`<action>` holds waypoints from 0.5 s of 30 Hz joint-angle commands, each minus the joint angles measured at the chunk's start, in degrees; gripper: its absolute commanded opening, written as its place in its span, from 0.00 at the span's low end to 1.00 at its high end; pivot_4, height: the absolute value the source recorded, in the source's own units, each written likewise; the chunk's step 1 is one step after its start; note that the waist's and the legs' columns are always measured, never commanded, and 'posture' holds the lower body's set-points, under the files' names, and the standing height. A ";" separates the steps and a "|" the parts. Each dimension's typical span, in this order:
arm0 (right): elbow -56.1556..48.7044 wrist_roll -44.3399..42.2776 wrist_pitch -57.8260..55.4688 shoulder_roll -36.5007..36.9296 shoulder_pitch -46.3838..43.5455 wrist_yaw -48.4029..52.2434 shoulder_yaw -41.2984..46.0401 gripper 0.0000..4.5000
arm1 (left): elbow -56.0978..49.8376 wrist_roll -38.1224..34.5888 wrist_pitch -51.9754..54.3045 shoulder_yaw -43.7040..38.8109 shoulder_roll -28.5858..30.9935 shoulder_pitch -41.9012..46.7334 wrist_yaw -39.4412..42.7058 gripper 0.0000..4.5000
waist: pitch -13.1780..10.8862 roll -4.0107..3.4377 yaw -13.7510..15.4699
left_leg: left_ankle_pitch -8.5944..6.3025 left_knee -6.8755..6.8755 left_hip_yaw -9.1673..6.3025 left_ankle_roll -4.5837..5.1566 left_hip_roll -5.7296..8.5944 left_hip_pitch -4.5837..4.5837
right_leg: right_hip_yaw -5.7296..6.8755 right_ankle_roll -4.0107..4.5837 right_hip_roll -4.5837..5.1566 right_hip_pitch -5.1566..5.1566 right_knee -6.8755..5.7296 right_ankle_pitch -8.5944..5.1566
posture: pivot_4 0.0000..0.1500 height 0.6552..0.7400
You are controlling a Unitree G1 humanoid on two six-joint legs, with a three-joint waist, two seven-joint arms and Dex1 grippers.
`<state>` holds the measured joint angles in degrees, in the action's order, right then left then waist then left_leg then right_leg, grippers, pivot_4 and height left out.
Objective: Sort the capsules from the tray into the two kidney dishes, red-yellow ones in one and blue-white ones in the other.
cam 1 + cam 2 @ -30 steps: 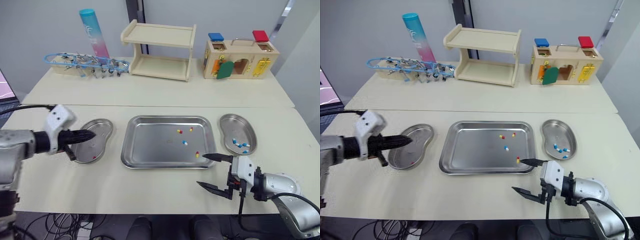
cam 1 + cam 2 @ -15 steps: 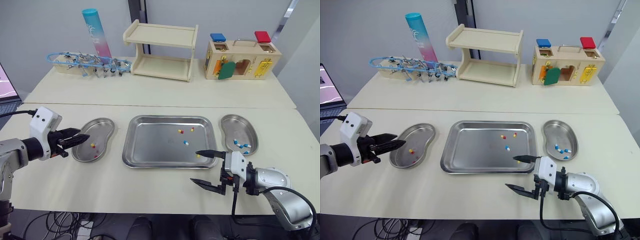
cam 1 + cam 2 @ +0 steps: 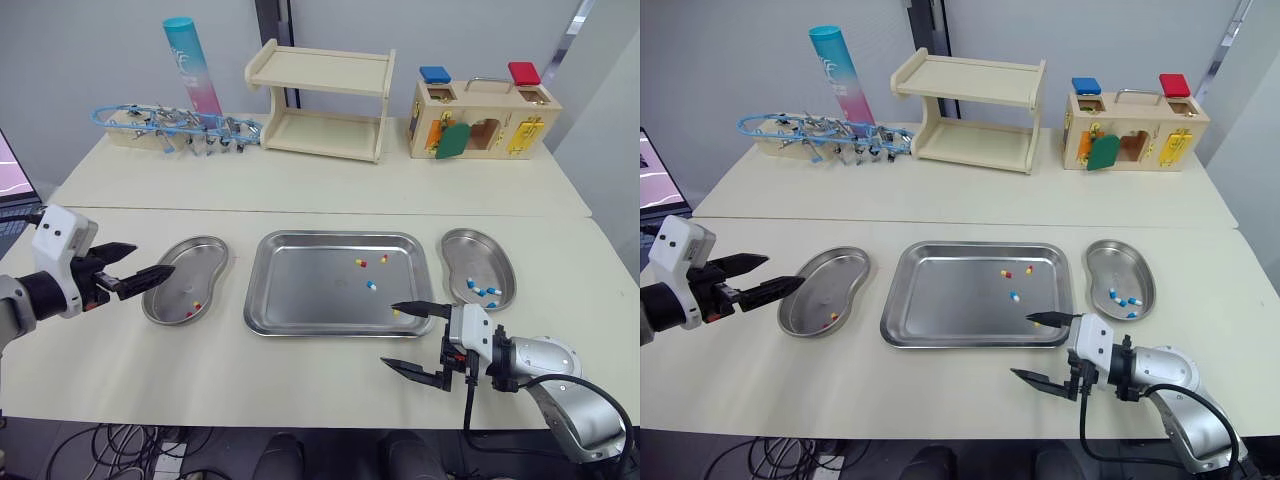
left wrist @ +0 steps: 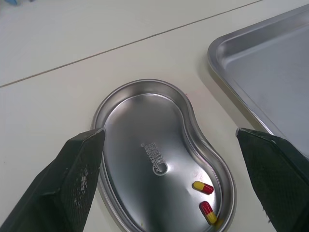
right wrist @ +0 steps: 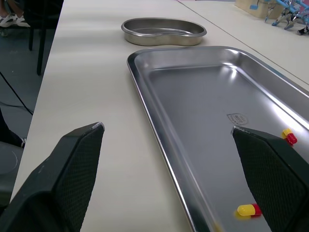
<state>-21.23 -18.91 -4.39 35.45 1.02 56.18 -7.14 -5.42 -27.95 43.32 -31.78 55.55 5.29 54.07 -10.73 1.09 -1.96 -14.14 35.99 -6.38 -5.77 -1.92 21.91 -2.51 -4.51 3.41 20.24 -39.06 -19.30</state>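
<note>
Capsules [image 3: 371,285] on tray [image 3: 300,300] right half, left wrist view resolves two red-yellow capsules [image 4: 203,187] in left kidney dish [image 4: 130,121], left gripper [image 3: 154,258] and right gripper [image 3: 389,335] both spread.

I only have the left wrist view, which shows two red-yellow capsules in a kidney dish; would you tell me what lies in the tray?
Observer: Four capsules lie in the tray: three red-yellow capsules and one blue-white capsule.
Operator: Thank you. What does the other dish hold?
Observer: The right kidney dish holds a few blue-white capsules and no red-yellow ones.
Operator: And where is the right arm?
Observer: The right gripper is open at the tray's near right corner, one finger over the rim beside the nearest red-yellow capsule.
</note>
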 commanded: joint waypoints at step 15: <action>-0.80 -0.43 1.48 5.09 6.77 -1.75 12.41 1.00 | 6.43 2.86 -17.71 -18.50 -9.39 -15.39 -8.50 1.00 | 0.02 0.03 0.10 | 0.00 0.00 0.05 0.00 -0.01 -0.02 | -0.01 0.00 0.03 -0.03 0.03 0.00 | 1.00 1.00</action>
<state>-21.06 -18.26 -4.10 39.30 6.99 54.61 1.51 0.62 -25.82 27.87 -47.25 46.36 -8.73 46.52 -10.71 1.13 -1.86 -14.15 35.99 -6.31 -5.77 -1.93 21.90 -2.54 -4.51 3.44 20.21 -39.02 -19.30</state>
